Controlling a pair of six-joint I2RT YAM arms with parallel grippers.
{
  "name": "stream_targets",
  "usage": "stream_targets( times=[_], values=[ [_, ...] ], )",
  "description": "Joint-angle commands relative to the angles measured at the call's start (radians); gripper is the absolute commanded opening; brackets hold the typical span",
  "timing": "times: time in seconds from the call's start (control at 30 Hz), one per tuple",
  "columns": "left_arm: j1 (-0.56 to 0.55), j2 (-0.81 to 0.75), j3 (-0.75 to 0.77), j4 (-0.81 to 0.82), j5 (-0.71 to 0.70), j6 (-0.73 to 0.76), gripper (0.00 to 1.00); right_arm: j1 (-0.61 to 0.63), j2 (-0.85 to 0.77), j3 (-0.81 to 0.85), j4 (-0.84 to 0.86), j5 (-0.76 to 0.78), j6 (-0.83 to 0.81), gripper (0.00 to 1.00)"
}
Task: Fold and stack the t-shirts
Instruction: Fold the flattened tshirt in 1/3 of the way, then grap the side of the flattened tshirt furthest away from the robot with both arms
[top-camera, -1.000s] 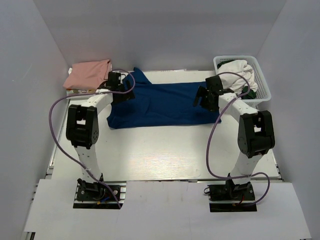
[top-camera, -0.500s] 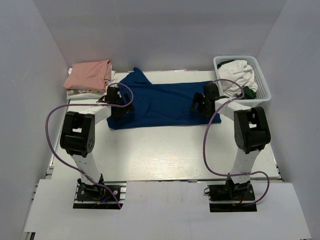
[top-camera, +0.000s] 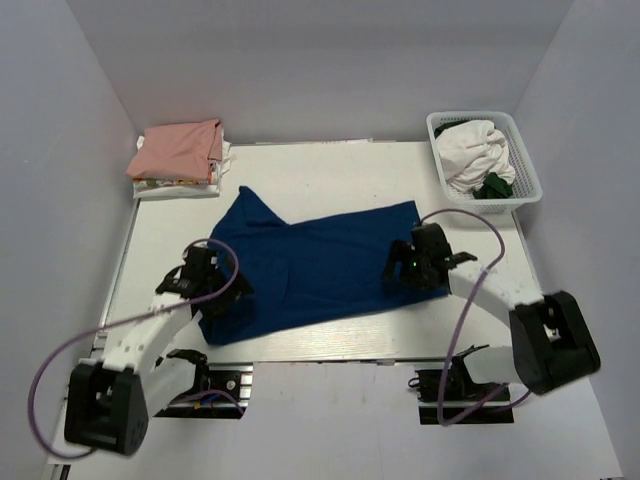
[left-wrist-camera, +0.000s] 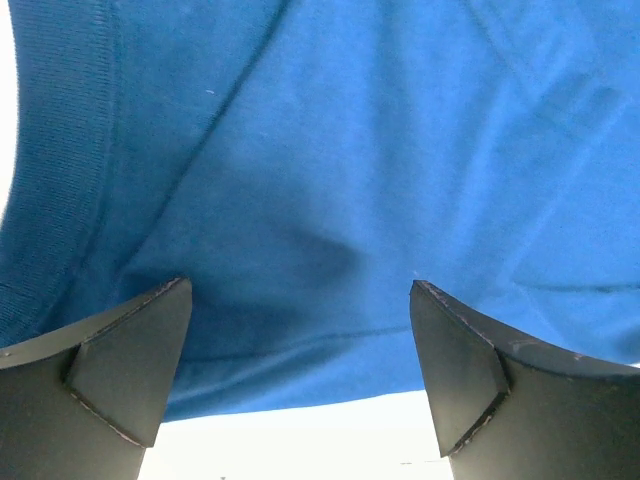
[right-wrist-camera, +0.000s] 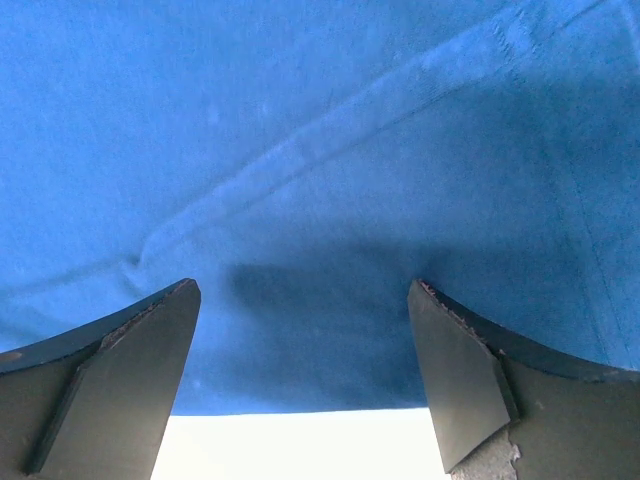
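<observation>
**Both tools wide over the blue shirt**

The dark blue t-shirt (top-camera: 310, 270) lies spread on the worktop (top-camera: 330, 170), toward its near edge, with one sleeve pointing to the far left. The left tool (top-camera: 222, 292) hangs over the shirt's near left corner, its fingers set wide apart above the cloth. The right tool (top-camera: 398, 270) stands equally wide at the shirt's right edge. Neither pinches the fabric. The salmon-pink t-shirt (top-camera: 178, 148) sits folded in the far left corner, well apart. A white basket (top-camera: 525, 165) holding clothes stands at the far right.
</observation>
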Motion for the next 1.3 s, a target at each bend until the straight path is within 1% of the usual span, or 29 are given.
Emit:
stream_targets(
  times=[0.0,0.07,0.13,0.2,0.23,0.27,0.3,0.33,0.37,0.4,0.43,0.47,0.5,0.53,0.6,0.63,0.67,0.7,0.73,0.77,0.8,0.83,0.97,1.0,1.07,1.1,1.17,1.2,1.27],
  values=[
    [-0.007,-0.178,0.015,-0.118,0.076,-0.067,1.0,0.039,-0.11,-0.033,-0.134,-0.005,0.028,0.9],
    [-0.007,-0.191,0.061,-0.099,0.053,-0.067,1.0,0.042,-0.176,-0.016,-0.119,0.001,0.013,0.9],
    [-0.007,-0.15,0.153,-0.084,-0.011,-0.029,1.0,0.041,-0.195,0.043,-0.102,0.008,0.008,0.9],
    [-0.007,-0.032,0.26,-0.058,-0.058,0.002,1.0,0.036,-0.19,0.097,-0.072,0.011,0.002,0.9],
    [-0.007,0.014,0.29,-0.035,-0.081,0.059,1.0,0.036,-0.167,0.132,-0.065,0.028,-0.001,0.9],
    [-0.007,0.116,0.34,-0.003,-0.095,0.081,1.0,0.033,-0.155,0.179,-0.058,0.034,0.009,0.9],
    [0.007,0.172,0.376,0.034,-0.105,0.103,1.0,0.031,-0.143,0.209,-0.07,0.045,0.019,0.9],
    [0.016,0.23,0.415,0.043,-0.125,0.12,1.0,0.031,-0.083,0.287,-0.07,0.044,0.023,0.9],
    [0.016,0.288,0.508,0.043,-0.153,0.135,1.0,0.033,-0.063,0.315,-0.071,0.038,0.017,0.9],
    [0.016,0.406,0.561,0.043,-0.205,0.146,1.0,0.03,-0.02,0.336,-0.082,0.033,0.028,0.9],
    [0.016,0.462,0.612,0.033,-0.226,0.172,1.0,0.027,0.024,0.408,-0.094,0.04,0.03,0.9],
    [0.016,0.515,0.709,0.033,-0.261,0.183,1.0,0.027,0.043,0.421,-0.104,0.044,0.026,0.9],
    [0.025,0.567,0.759,0.024,-0.32,0.193,1.0,0.025,0.079,0.439,-0.119,0.047,0.02,0.9],
    [0.035,0.673,0.855,0.023,-0.332,0.216,1.0,0.022,0.119,0.483,-0.125,0.053,0.017,0.9],
    [0.035,0.778,0.958,0.014,-0.363,0.23,1.0,0.013,0.169,0.513,-0.165,0.073,0.008,0.9],
    [0.047,0.831,1.064,0.005,-0.352,0.261,0.97,0.007,0.184,0.54,-0.183,0.08,0.005,0.9],
    [0.047,0.934,1.119,-0.012,-0.352,0.272,0.95,0.004,0.207,0.563,-0.189,0.09,-0.006,0.9],
    [0.047,0.985,1.173,-0.03,-0.327,0.287,0.92,0.005,0.228,0.579,-0.208,0.096,-0.007,0.9],
    [0.058,1.028,1.265,-0.056,-0.326,0.296,0.91,-0.002,0.238,0.582,-0.212,0.1,-0.012,0.9],
    [0.058,1.065,1.298,-0.056,-0.326,0.305,0.87,-0.008,0.252,0.589,-0.219,0.106,-0.021,0.9],
    [0.058,1.118,1.319,-0.056,-0.313,0.306,0.86,-0.009,0.261,0.605,-0.223,0.108,-0.024,0.9],
    [0.058,1.137,1.344,-0.056,-0.312,0.306,0.86,-0.013,0.265,0.606,-0.235,0.117,-0.032,0.9],
    [0.076,1.186,1.355,0.005,-0.277,0.319,0.81,-0.03,0.255,0.582,-0.222,0.131,-0.027,0.9],
    [0.076,1.186,1.355,0.014,-0.257,0.319,0.81,-0.032,0.264,0.583,-0.222,0.137,-0.027,0.9],
    [0.076,1.211,1.355,0.031,-0.202,0.319,0.77,-0.041,0.272,0.593,-0.235,0.145,-0.03,0.9],
    [0.076,1.211,1.364,0.042,-0.172,0.319,0.73,-0.044,0.282,0.597,-0.242,0.151,-0.029,0.9],
    [0.076,1.223,1.364,0.052,-0.161,0.319,0.66,-0.051,0.291,0.6,-0.24,0.151,-0.03,0.9],
    [0.076,1.234,1.364,0.065,-0.161,0.309,0.56,-0.051,0.298,0.602,-0.239,0.156,-0.03,0.9],
    [0.085,1.244,1.364,0.075,-0.147,0.309,0.49,-0.058,0.311,0.603,-0.246,0.159,-0.033,0.9]
  ],
)
